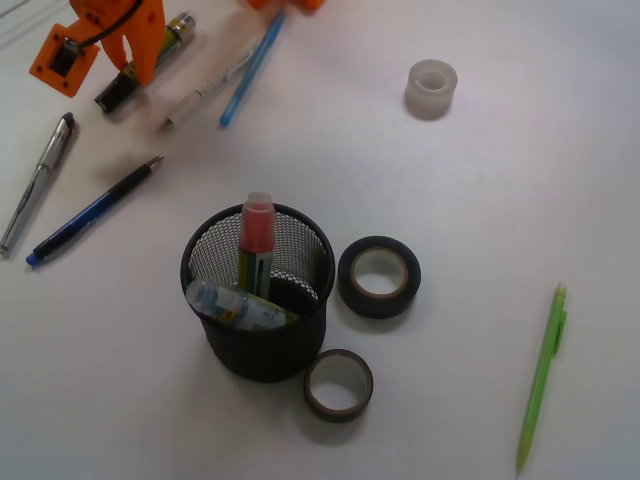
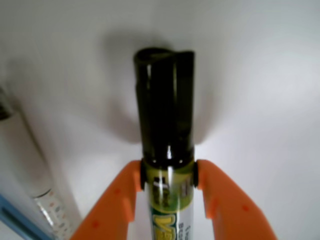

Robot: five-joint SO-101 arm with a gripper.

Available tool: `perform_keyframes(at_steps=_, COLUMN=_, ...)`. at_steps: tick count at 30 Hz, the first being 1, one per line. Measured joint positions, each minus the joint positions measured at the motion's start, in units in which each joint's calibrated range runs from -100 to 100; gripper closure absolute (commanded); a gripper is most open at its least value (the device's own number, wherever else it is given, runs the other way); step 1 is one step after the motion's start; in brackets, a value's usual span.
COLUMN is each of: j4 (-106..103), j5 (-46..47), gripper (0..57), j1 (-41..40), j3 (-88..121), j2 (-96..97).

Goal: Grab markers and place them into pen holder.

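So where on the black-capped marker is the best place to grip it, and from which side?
On the labelled barrel just below the cap, from above, with the jaws across its width. The black-capped marker lies flat on the table, so only its round sides are free. The gripper already straddles it there, an orange finger pressed to each side.

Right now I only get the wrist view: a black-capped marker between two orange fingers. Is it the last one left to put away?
Observer: Yes. The red marker and blue marker are already inside the pen holder.
Operator: Where is that holder from the end effector?
Observer: The end effector sits at the front view's top left; the holder stands near the middle.
Operator: Anything close to the holder?
Observer: A black tape roll touches its right side, and a brown tape roll lies below it.
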Motion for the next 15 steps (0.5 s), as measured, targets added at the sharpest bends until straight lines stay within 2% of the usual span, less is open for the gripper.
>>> perform_keyframes(at_steps=8, j4=11.1, j5=-2.5, gripper=57.1, j1=-9.3, j3=-15.6, j2=-12.8)
perform_keyframes(at_steps=15, j4=-0.6, j5=-8.7, gripper=57.1, j1=-22.8, j3=-20.3, j2=-15.7)
